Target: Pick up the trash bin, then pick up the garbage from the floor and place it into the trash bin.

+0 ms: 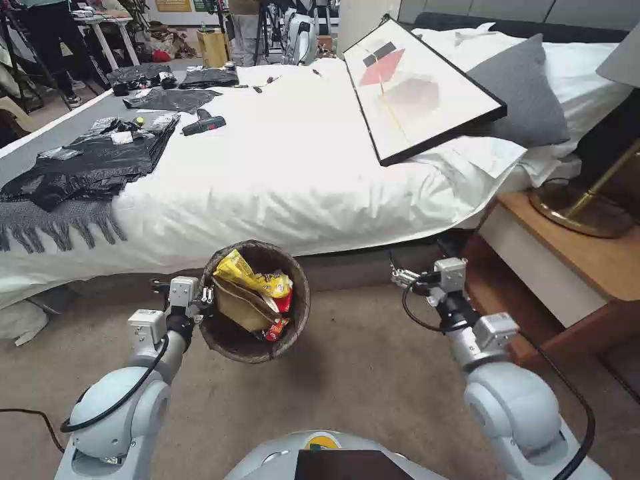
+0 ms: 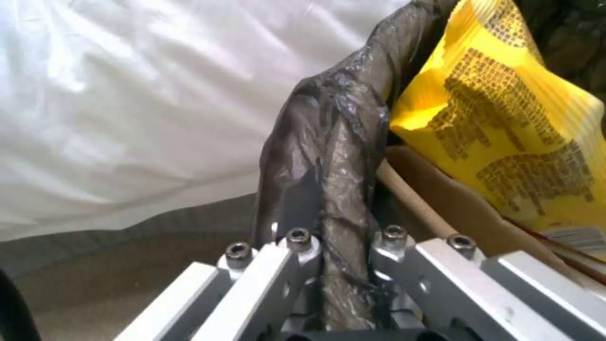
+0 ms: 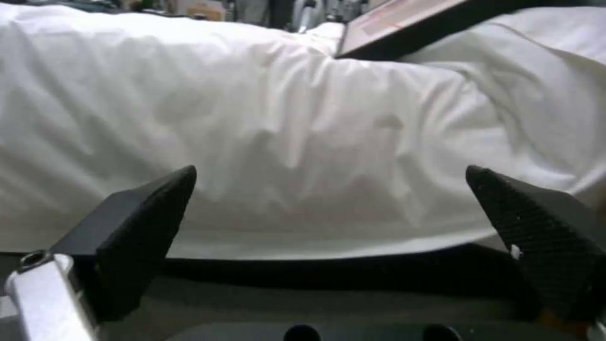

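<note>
The left gripper (image 1: 208, 295) is clamped on the bag-lined rim of the small round trash bin (image 1: 297, 313), holding it above the carpet; yellow wrappers (image 1: 253, 275) and a brown paper bag (image 1: 241, 305) lie inside. The right gripper (image 3: 328, 222), spread wide and empty, faces the white bed (image 1: 280, 167).

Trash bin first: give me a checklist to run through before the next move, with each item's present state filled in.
1. Left claw clamped on the trash bin rim: ok, the bag-covered rim sits between its fingers.
2. Bin held off the carpet: ok, it hangs in front of the bed, mouth tipped toward the head camera.
3. Garbage inside the bin: ok, a yellow wrapper, a brown paper bag and red packets lie within the rim.
4. Right claw free: ok, open and holding nothing, facing the bed's side.
5. Garbage left on the floor: cannot tell, the carpet in view is bare, but not all of it shows.
</note>
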### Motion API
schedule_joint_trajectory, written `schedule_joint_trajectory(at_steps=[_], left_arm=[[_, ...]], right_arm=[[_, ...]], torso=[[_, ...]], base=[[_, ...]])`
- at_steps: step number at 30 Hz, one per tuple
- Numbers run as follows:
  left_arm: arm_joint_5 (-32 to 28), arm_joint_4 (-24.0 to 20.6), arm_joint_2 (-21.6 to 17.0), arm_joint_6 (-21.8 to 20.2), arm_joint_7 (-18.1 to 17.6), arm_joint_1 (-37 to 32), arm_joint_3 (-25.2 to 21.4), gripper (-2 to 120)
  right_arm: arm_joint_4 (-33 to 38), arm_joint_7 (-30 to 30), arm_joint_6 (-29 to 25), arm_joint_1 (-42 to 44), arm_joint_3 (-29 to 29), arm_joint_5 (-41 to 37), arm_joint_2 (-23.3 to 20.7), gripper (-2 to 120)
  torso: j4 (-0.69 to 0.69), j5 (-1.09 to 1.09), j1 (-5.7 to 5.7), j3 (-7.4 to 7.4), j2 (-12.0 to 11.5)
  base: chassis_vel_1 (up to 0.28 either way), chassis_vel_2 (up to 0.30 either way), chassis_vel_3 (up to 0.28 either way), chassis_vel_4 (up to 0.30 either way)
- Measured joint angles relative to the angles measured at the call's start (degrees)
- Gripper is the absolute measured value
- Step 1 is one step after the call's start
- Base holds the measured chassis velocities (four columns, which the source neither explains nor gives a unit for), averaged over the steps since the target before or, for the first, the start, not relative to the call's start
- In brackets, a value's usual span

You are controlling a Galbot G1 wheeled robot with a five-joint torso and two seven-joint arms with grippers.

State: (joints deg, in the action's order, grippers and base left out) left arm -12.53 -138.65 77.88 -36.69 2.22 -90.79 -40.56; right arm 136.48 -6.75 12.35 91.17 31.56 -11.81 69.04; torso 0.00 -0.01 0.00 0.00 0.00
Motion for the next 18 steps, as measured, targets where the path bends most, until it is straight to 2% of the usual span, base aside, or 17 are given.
schedule_joint_trajectory(at_steps=[3,10,18], left_arm=[[0.0,0.1,0.1,0.1,0.1,-0.2,-0.4,3],[0.4,0.3,0.0,0.4,0.2,-0.1,-0.7,3],[0.6,0.3,-0.3,0.0,0.4,-0.1,-0.5,3]], right_arm=[[-0.8,0.1,-3.9,3.7,1.0,4.2,4.6,100],[-1.0,1.2,-9.3,10.5,1.9,7.7,10.1,100],[-1.3,2.0,-11.4,12.6,2.7,8.5,11.4,100]], torso=[[0.01,0.0,0.0,0.0,0.0],[0.0,0.0,0.0,0.0,0.0],[0.0,0.0,0.0,0.0,0.0]], base=[[0.0,0.0,0.0,0.0],[0.0,0.0,0.0,0.0],[0.0,0.0,0.0,0.0]])
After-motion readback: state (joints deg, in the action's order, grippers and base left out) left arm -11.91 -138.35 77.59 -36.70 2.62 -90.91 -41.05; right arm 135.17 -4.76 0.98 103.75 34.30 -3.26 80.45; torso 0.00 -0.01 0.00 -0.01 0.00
